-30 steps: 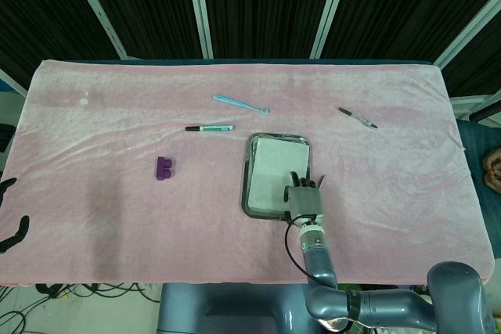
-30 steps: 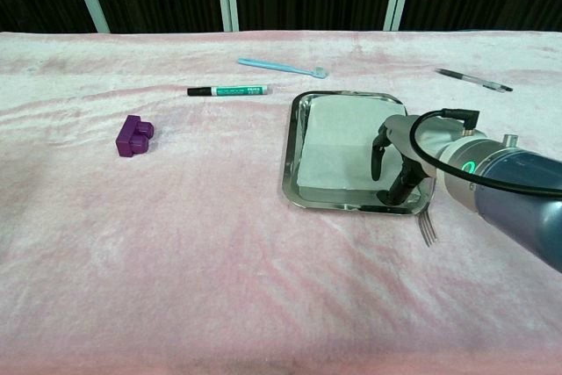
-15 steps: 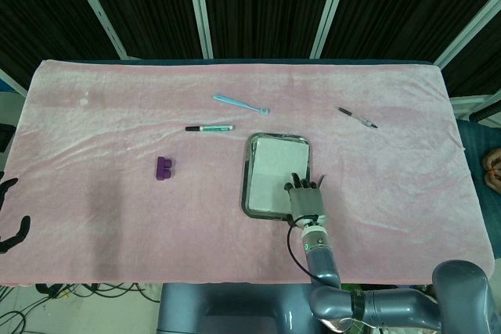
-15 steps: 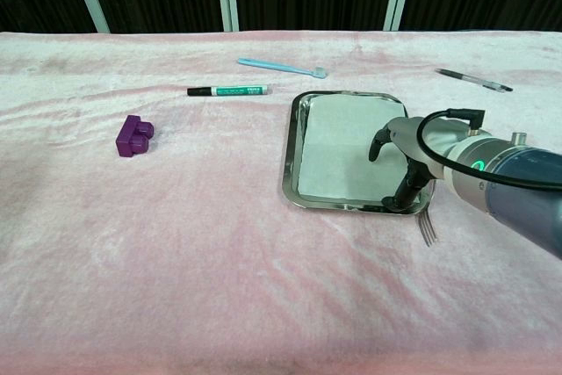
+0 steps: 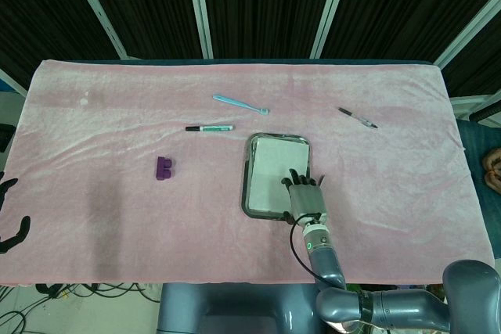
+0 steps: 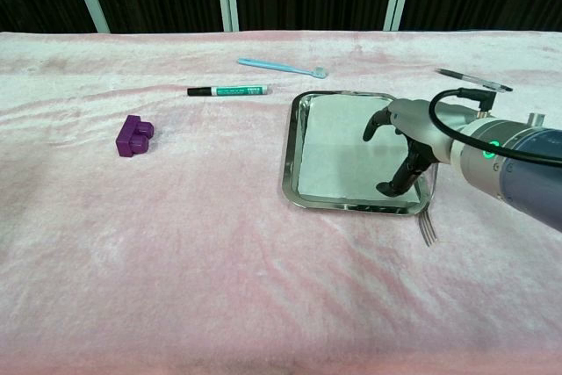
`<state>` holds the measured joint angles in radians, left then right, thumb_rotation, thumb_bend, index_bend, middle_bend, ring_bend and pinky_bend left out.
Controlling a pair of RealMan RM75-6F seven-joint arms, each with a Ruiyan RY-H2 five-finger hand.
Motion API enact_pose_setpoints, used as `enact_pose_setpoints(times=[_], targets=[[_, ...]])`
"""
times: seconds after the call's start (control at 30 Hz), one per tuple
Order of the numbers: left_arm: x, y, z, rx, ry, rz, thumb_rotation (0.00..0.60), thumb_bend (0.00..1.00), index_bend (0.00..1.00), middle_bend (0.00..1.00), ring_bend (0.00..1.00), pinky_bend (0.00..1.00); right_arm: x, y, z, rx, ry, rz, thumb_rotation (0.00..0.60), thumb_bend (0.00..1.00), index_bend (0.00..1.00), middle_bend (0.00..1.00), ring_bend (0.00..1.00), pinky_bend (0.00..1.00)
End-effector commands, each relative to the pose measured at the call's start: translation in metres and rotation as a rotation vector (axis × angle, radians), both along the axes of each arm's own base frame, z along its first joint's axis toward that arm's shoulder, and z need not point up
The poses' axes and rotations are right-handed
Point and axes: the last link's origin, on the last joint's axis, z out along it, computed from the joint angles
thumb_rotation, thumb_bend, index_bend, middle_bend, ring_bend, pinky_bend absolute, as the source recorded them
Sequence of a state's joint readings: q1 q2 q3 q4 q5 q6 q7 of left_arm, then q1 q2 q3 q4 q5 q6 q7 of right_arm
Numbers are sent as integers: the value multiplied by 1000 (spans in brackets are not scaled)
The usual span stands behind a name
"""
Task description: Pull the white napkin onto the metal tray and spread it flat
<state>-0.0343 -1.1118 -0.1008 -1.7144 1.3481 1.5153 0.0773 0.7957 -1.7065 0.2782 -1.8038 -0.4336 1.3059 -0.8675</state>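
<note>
My right hand (image 6: pixel 406 151) hovers over the tray's (image 6: pixel 291 148) near right corner, fingers curled downward and apart, holding nothing. The napkin (image 6: pixel 338 142) lies flat inside the tray. My left hand (image 5: pixel 11 217) barely shows; it is open and empty.

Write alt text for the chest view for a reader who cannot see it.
The robot's right hand reaches over the near right part of a metal tray that holds a flat white napkin, on a pink cloth-covered table. To the left lie a purple block, a green-labelled marker and a light blue toothbrush; a pen lies at far right.
</note>
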Motion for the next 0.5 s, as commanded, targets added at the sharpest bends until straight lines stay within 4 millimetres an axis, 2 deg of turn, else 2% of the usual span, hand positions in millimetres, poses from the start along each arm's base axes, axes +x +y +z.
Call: enact_pose_setpoints(times=[0.03,0.5], targets=[[0,0,0,-1,-1,0,600,396,151,46,0,0,1,-6,-3,-16,-40,27,600,262,236,65,133,165],[0,1,-1,-4,-2,2,600,396,151,46,0,0,-2,-40,-21,-7,-101,23,600,287,236,75,133,164]])
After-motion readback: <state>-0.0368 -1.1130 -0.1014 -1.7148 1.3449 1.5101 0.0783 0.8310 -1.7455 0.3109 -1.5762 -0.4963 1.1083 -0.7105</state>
